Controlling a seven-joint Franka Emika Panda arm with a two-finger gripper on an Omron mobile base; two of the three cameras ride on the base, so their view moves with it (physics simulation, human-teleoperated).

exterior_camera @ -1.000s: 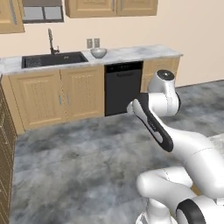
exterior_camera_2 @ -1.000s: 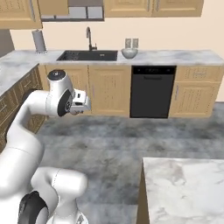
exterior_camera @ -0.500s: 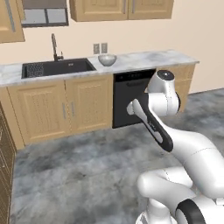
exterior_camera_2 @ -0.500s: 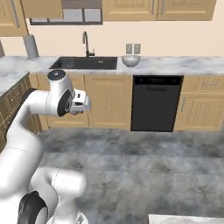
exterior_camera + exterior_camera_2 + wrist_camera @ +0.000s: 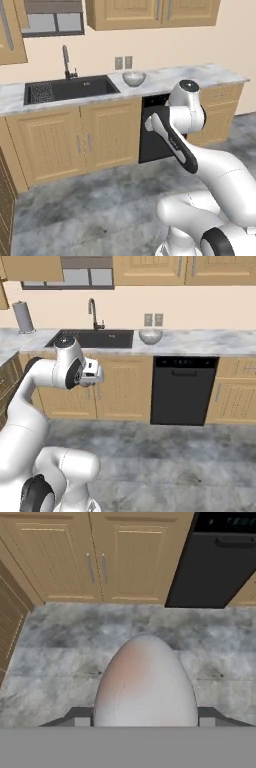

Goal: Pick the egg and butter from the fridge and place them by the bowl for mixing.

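- The egg [image 5: 145,684] fills the lower middle of the hand view, pale with a pinkish flush, seated between the two dark finger tips.
- The gripper [image 5: 145,719] is pinching the egg from both sides; one finger tip [image 5: 80,717] shows at its left edge and the other at its right.
- Below the egg in that view lies the grey mottled floor [image 5: 60,642], with wooden cabinet doors [image 5: 95,557] along the top and a black dishwasher front [image 5: 220,562] at the upper right.
- The bowl [image 5: 134,78] sits on the marble tabletop [image 5: 170,75] in the upper middle of the left base view, just to the right of the black sink [image 5: 70,89] and its tap [image 5: 66,62].
- In the right base view the bowl [image 5: 150,335] stands above the dishwasher, well apart from the arm at the left of the frame.
- Judged progress: the egg is picked and on its way, not yet set down by the bowl. No butter lies near the bowl, so fetching it from the fridge is probably still to do.
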